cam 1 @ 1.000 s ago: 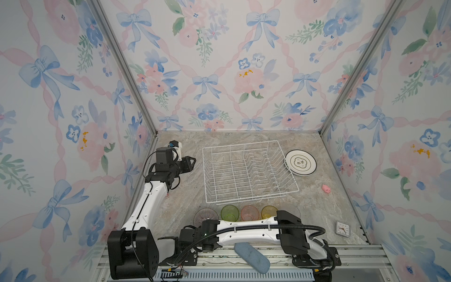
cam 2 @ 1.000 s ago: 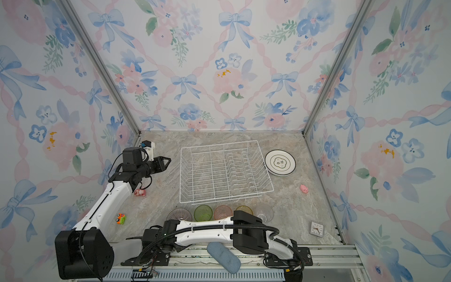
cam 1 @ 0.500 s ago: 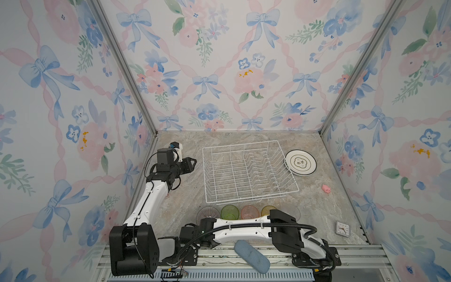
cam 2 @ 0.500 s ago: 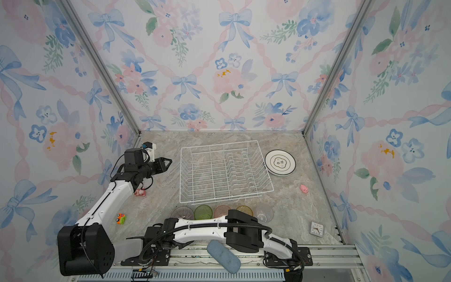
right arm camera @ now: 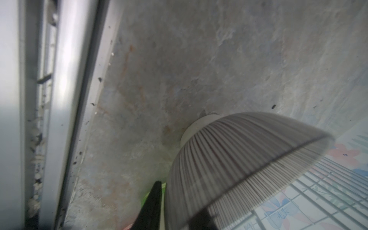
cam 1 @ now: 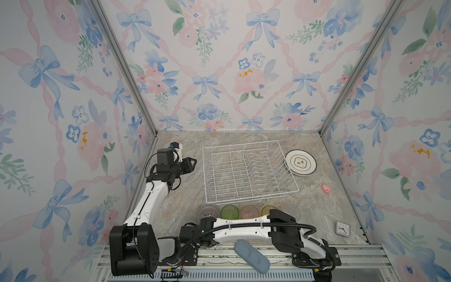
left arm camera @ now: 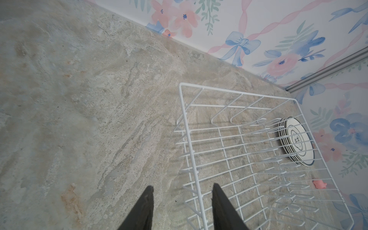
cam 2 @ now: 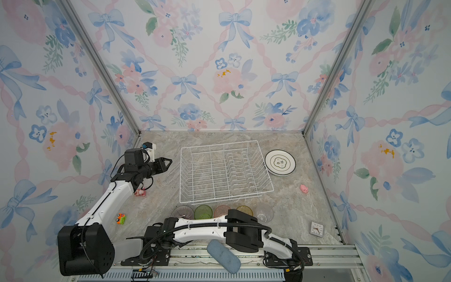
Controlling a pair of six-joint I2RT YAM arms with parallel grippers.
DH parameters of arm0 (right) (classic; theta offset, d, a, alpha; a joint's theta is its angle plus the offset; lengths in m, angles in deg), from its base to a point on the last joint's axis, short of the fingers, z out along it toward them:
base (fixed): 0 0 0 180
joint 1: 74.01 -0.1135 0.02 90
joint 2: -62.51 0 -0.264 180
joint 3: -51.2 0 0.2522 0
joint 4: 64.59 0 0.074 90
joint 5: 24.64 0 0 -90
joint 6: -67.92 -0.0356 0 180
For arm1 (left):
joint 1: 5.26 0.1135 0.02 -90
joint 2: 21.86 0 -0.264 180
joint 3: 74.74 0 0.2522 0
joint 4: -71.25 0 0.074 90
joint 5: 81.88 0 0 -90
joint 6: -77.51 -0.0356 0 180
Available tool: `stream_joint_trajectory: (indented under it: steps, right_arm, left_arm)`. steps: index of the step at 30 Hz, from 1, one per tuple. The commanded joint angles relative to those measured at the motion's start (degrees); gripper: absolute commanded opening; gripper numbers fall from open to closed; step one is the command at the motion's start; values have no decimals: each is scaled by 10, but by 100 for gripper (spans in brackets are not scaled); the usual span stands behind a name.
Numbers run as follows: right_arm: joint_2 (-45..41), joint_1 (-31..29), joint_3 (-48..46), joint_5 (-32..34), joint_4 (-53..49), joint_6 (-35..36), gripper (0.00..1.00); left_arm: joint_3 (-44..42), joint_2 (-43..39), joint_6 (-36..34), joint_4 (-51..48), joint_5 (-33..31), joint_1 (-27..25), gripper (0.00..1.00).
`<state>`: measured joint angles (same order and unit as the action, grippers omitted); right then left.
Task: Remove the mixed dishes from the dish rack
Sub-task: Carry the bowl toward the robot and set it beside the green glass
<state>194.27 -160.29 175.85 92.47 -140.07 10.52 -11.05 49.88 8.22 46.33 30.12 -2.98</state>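
Evidently, the bowl (right arm camera: 239, 159), stood to extend the tumbler row (cam 1: 229, 212), is straddled by the parted right hand (right arm camera: 179, 199); the left hand (left arm camera: 183, 186) is open, empty.

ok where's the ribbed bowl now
In both top views the ribbed bowl sits on the table just left of the green tumbler, in front of the dish rack.

The white wire dish rack (cam 1: 246, 172) sits empty and flat on the desk, just ahead of the left pincer (cam 1: 194, 162). Beyond the rack's far side from that pincer, the dark-rimmed printed plates (cam 1: 300, 162) lie in a flat stack. The ribbed pinkish bowl (cam 1: 207, 214) stands upright, its wall between the parted fingers of the right pincer (right arm camera: 179, 209). Running away from it is a row of upright tumblers: green (cam 1: 229, 212), pink (cam 1: 249, 212), yellow (cam 1: 268, 209), clear (cam 2: 264, 213).
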Motion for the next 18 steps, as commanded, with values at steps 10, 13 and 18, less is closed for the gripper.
stream_joint_trajectory:
  steps: [10, 13, 18]
  right_arm:
    - [-92, 5, -42, 24, 74, 8, 52]
    - [-120, 4, -52, 15, 84, 7, 53]
    - [-174, 2, -78, -38, 96, -1, 59]
  left_arm:
    - [-7, 5, 6, 9, 10, 5, 45]
    - [-6, 7, 6, 9, 11, 5, 45]
    - [-6, 9, 6, 9, 9, 4, 46]
